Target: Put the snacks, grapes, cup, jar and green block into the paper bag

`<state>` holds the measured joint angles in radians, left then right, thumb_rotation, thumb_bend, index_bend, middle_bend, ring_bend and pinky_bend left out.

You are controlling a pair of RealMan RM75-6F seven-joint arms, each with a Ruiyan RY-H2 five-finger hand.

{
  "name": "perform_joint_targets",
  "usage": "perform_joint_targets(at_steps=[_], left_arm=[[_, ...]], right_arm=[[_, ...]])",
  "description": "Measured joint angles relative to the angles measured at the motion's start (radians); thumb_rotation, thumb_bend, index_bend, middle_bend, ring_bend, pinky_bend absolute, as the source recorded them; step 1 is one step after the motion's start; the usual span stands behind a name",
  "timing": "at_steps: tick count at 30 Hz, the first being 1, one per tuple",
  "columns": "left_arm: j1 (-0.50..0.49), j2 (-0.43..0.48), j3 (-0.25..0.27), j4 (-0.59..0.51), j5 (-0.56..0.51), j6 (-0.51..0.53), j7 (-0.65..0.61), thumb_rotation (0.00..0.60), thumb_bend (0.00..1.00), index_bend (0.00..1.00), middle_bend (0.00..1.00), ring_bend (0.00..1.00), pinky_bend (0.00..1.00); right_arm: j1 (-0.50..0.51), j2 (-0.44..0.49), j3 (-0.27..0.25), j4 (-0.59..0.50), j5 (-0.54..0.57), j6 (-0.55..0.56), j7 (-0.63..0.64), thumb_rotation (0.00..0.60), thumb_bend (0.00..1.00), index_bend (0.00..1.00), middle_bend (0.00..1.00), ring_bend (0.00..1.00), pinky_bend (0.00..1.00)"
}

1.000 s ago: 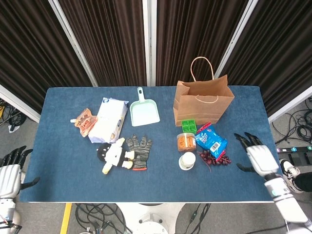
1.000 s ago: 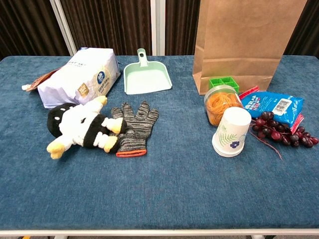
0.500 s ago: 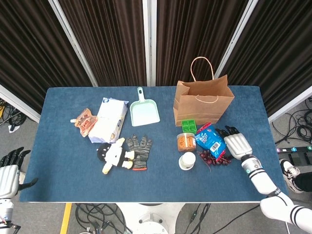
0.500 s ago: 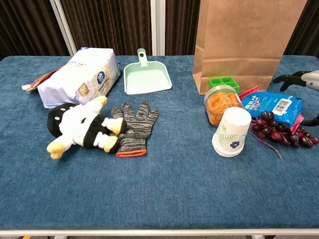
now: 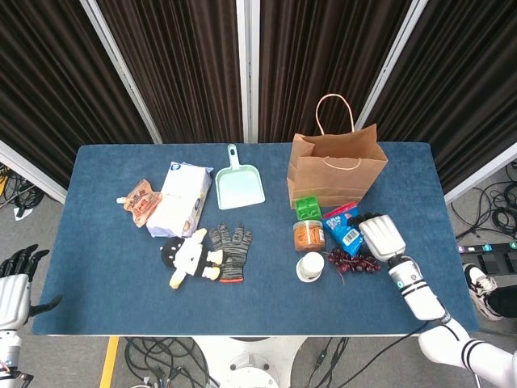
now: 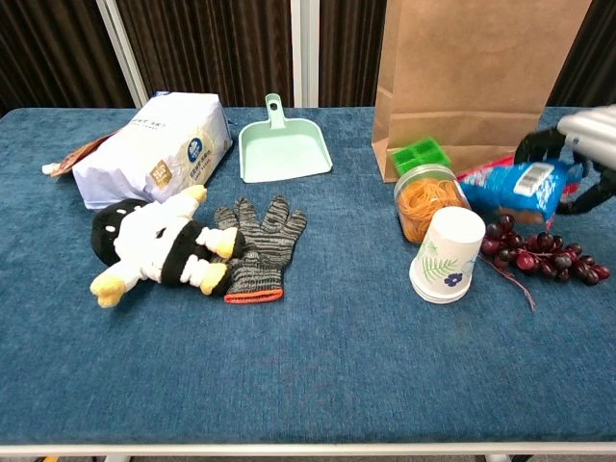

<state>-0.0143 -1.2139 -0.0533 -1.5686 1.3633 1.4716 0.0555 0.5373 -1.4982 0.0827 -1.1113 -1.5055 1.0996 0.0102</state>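
Observation:
The brown paper bag (image 5: 335,171) (image 6: 472,77) stands upright at the back right. In front of it lie the green block (image 5: 307,208) (image 6: 421,154), the jar (image 5: 308,235) (image 6: 426,199) of orange bits, the paper cup (image 5: 309,267) (image 6: 448,255) standing upside down, the dark grapes (image 5: 354,260) (image 6: 541,258) and the blue snack bag (image 5: 345,226) (image 6: 513,187). My right hand (image 5: 381,236) (image 6: 583,144) grips the right end of the snack bag, fingers over it and thumb under. My left hand (image 5: 13,283) hangs open off the table's left front corner.
On the left half lie a white packet (image 5: 179,199), a small orange pouch (image 5: 141,200), a mint dustpan (image 5: 237,185), a penguin plush (image 5: 186,257) and a grey glove (image 5: 231,250). The blue table (image 5: 105,307) has bare cloth along its front.
My right hand came in from the table's right edge onto the snack bag and closed on it. The snack bag crumpled and shifted left, nudging the green block. The left hand stayed put.

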Motion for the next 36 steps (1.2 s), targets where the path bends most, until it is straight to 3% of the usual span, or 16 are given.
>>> perform_joint_targets(at_steps=[6, 11, 18, 21, 28, 36], left_arm=[[0.002, 0.001, 0.001, -0.004, 0.009, 0.008, 0.000, 0.600, 0.05, 0.25, 0.20, 0.12, 0.15], [0.002, -0.001, 0.001, -0.002, 0.014, 0.009, -0.002, 0.600, 0.05, 0.25, 0.20, 0.12, 0.15], [0.002, -0.001, 0.001, 0.000, 0.014, 0.009, -0.005, 0.600, 0.05, 0.25, 0.20, 0.12, 0.15], [0.004, -0.002, 0.001, 0.003, 0.012, 0.008, -0.008, 0.600, 0.05, 0.25, 0.20, 0.12, 0.15], [0.009, -0.005, 0.003, 0.007, 0.001, 0.002, -0.014, 0.600, 0.05, 0.25, 0.20, 0.12, 0.15], [0.003, -0.005, 0.003, 0.008, 0.000, -0.011, -0.012, 0.600, 0.05, 0.25, 0.20, 0.12, 0.15]], right_arm=[[-0.023, 0.117, 0.010, -0.122, -0.078, 0.167, 0.110, 0.600, 0.34, 0.76, 0.62, 0.48, 0.63], [-0.038, 0.275, 0.040, -0.325, -0.127, 0.268, 0.215, 0.600, 0.33, 0.76, 0.62, 0.49, 0.63], [-0.021, 0.456, 0.155, -0.536, -0.121, 0.331, 0.323, 0.600, 0.32, 0.76, 0.62, 0.49, 0.64], [0.005, 0.478, 0.204, -0.557, -0.059, 0.305, 0.316, 0.600, 0.32, 0.76, 0.62, 0.48, 0.64], [0.103, 0.505, 0.283, -0.558, 0.165, 0.098, 0.256, 0.600, 0.31, 0.76, 0.62, 0.48, 0.64], [0.187, 0.558, 0.316, -0.554, 0.372, -0.165, 0.222, 0.600, 0.31, 0.74, 0.62, 0.48, 0.65]])
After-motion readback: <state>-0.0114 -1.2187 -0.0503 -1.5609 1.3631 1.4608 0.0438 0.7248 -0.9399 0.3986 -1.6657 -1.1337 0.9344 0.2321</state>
